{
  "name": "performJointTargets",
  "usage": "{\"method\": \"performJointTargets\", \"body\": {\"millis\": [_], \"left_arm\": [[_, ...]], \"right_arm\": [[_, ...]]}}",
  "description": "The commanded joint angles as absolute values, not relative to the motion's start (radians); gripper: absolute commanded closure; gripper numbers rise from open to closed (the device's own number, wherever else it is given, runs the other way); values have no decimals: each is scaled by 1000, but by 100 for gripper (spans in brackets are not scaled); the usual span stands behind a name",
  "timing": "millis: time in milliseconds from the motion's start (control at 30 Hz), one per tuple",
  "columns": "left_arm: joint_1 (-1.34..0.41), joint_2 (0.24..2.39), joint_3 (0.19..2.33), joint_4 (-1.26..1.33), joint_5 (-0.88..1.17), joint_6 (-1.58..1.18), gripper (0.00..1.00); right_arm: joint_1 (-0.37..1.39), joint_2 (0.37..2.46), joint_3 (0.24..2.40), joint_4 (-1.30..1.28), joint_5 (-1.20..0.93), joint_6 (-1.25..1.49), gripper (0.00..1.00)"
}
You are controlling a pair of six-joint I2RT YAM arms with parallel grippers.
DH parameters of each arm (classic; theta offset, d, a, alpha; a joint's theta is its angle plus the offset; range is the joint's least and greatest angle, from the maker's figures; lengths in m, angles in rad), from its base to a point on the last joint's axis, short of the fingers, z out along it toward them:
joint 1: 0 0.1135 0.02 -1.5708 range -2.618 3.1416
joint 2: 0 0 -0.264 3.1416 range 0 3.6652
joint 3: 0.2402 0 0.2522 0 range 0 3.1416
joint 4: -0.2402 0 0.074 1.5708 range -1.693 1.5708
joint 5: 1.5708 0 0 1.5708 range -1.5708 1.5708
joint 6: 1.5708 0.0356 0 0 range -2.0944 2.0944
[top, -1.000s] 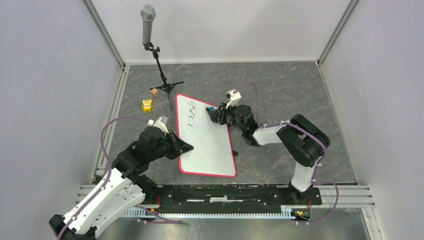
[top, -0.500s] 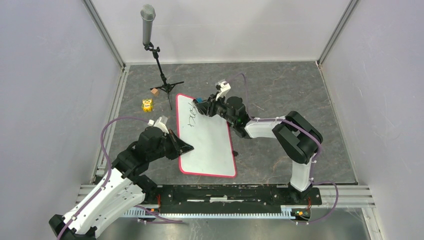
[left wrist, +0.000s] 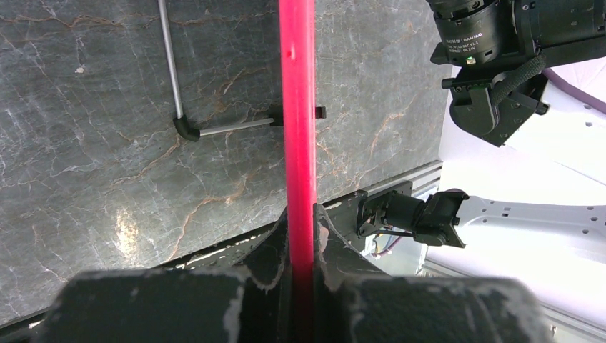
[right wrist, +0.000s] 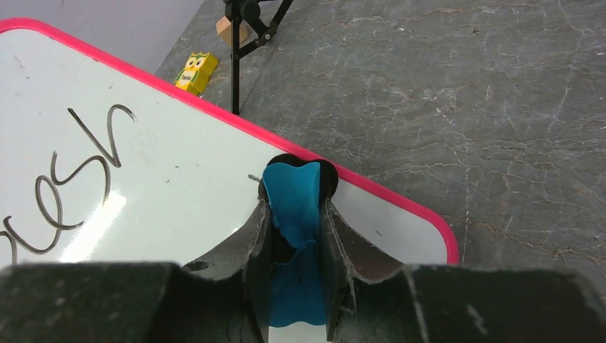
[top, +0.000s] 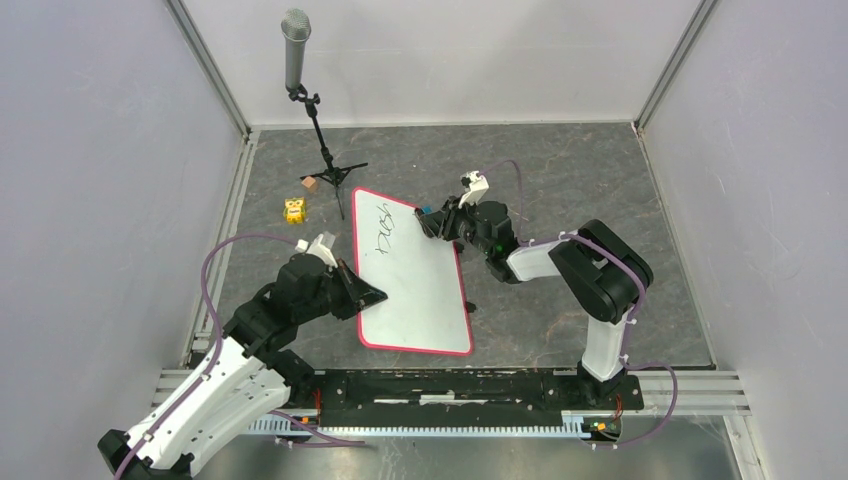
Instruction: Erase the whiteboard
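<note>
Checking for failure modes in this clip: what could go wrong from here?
The blue eraser in the right pincer sits at the far corner of the whiteboard; it might slide off. The left pincer clamps only the thin rim, so wiping pressure may twist the board. A sweep toward the handwriting nears the microphone stand.

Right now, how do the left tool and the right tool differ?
The left tool clamps the pink rim of the whiteboard; the right tool clamps a blue eraser. The left tool sits at the board's left edge, the right tool at its far right corner. Both are shut.
</note>
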State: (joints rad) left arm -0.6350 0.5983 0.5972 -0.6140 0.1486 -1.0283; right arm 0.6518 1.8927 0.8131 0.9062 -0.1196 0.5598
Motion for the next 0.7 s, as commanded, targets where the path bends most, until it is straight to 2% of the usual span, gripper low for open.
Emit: {"method": "performJointTargets", "body": {"millis": [0,233,667], "left_arm": [[-666,615,536,-731,237,-865,98],[-666,628,541,-724,237,-861,98],[-666,669,535,-687,248,-850,98]], "right_arm": [[656,1936,766,636,-115,544,77],[640,1922,812,507,-115,465,77],[680,1891,1023,371,-397,282,78]]}}
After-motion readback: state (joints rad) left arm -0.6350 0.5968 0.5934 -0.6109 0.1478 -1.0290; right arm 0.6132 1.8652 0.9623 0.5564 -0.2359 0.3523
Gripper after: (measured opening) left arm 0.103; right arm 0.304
